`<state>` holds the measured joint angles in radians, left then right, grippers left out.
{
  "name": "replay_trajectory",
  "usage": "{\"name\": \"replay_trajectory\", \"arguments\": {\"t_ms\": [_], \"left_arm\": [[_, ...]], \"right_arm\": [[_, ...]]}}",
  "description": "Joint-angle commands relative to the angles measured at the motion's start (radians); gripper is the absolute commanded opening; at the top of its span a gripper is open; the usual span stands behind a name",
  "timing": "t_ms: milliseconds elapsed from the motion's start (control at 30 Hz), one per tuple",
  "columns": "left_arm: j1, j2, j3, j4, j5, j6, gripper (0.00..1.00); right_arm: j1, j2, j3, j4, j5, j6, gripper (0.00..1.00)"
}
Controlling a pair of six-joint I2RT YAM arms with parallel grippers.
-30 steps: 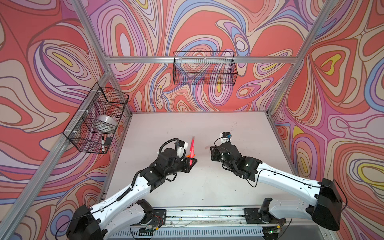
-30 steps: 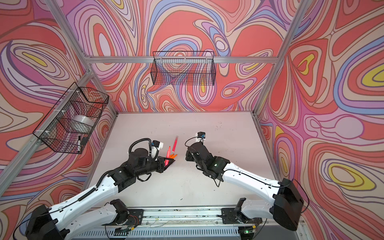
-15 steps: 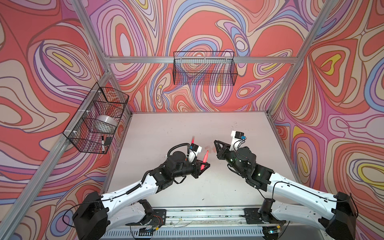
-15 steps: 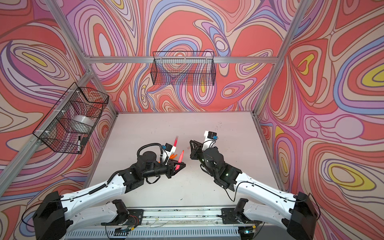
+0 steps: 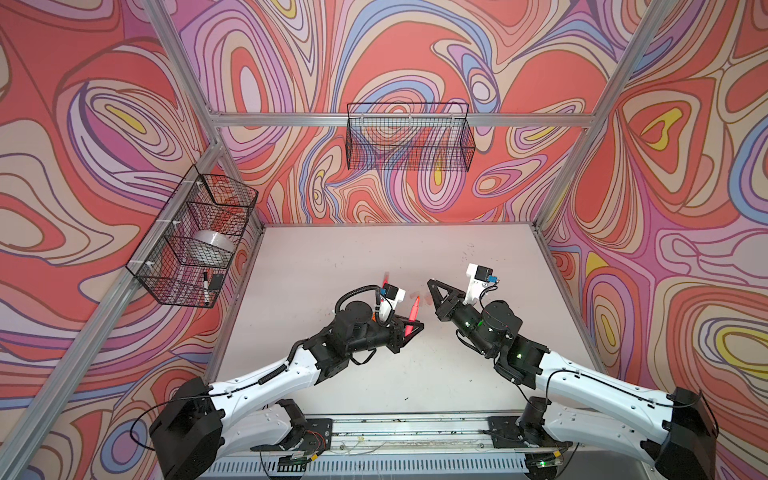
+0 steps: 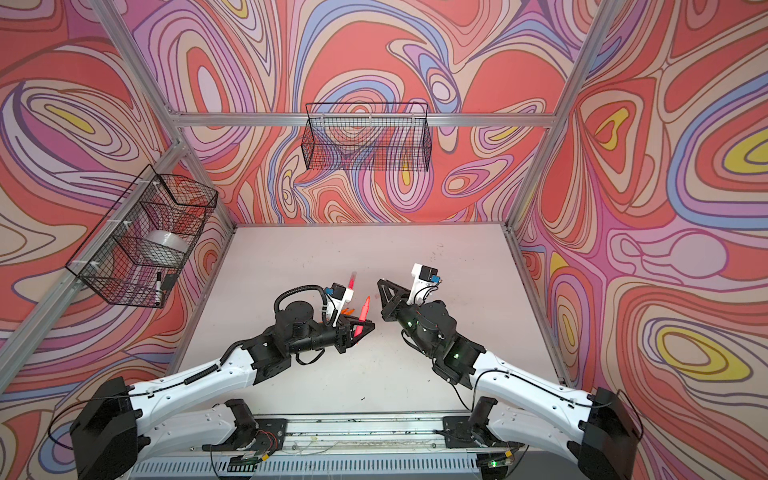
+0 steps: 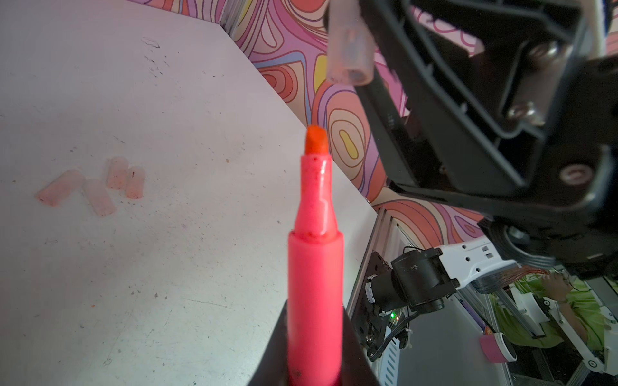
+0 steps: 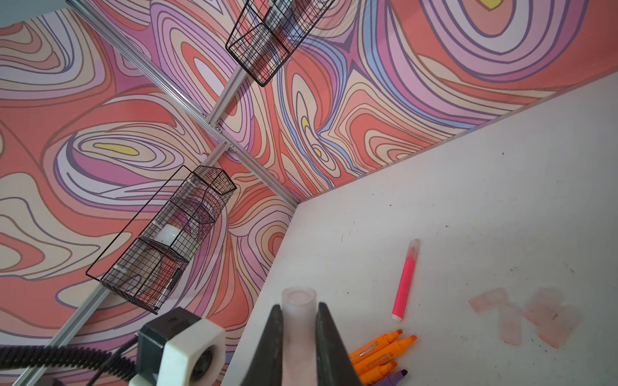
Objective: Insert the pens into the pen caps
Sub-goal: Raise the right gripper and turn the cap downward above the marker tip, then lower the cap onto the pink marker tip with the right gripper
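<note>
— Two grippers, both clamped? What's the left gripper (image 5: 417, 326) got?
— Yep, both shut on smth. Left gripper holds a pink pen (image 5: 413, 311) by its back end. Most of the barrel sticks out past the jaws, no cap on.
— Which way's it pointing?
— Long axis runs crosswise to the jaws, sticking out of their side. Tip's up off the table (image 5: 332, 257) and twd the back wall (image 5: 291, 124), leaning slightly right in both top views. Orange-ish wedge tip aims twd the right gripper (image 5: 432, 286).
— And that one?
— Pinching a clear cap (image 8: 298, 302) btwn its jaws, cap crosswise to them, one end poking out twd the pen. In the left wrist view the cap's open mouth faces the pen tip: near, but a gap btwn them, nothing inserted yet.
— Where's all that?
— Mid-table, raised. Grippers face each other, tips close, not touching.
— Rest of the pens?
— Flat on the table: capped pen (image 8: 405, 284), pink, on its own. Three orange pens (image 8: 384, 344) side by side w/ a purple pen (image 8: 396, 377) next to them, all uncapped, tips same way. Four loose caps (image 7: 99, 197) in a tight bunch nearby.
</note>
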<state>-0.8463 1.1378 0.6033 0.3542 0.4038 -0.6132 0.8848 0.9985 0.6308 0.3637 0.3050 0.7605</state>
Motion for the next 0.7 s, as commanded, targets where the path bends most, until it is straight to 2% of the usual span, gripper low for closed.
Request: {"name": "replay_trajectory", "arguments": {"t_ms": [0,667], "left_arm": [[-0.004,0.018,0.009,0.07,0.027,-0.031,0.0],[-0.004,0.053,0.042,0.07,0.024,-0.013,0.0]], "right_arm": [[-0.001,-0.003,-0.008,0.028,-0.016,0.015,0.0],[-0.002,0.074,0.012,0.029,-0.049,0.033,0.0]]}}
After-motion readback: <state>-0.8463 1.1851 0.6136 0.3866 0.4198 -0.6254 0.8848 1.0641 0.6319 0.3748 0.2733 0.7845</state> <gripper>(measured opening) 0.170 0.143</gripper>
